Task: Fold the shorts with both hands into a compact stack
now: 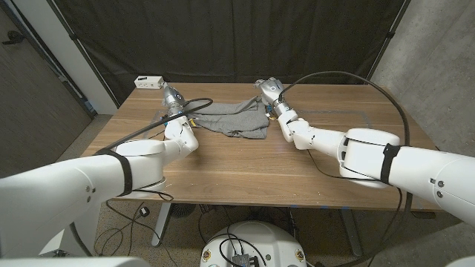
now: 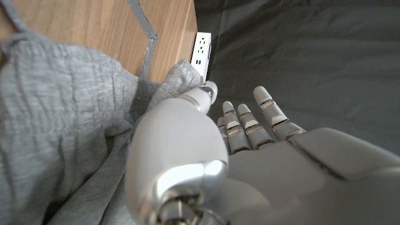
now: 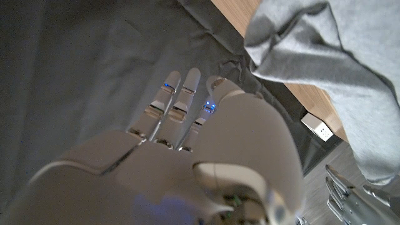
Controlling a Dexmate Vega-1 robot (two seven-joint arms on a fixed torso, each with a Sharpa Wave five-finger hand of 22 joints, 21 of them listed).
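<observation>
Head view: we see left hand (image 1: 172, 99) and right hand (image 1: 271, 92) at the shorts (image 1: 236, 119) far corners; left is opening, right's grip unclear. Next, we judge, left hand moves away.

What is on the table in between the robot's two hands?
The grey shorts lie crumpled between the left hand and the right hand, reaching from one to the other. The head view shows this.

Wooden table (image 1: 245, 167) bears grey shorts (image 1: 236, 119), seemingly a power strip (image 1: 149, 81).
</observation>
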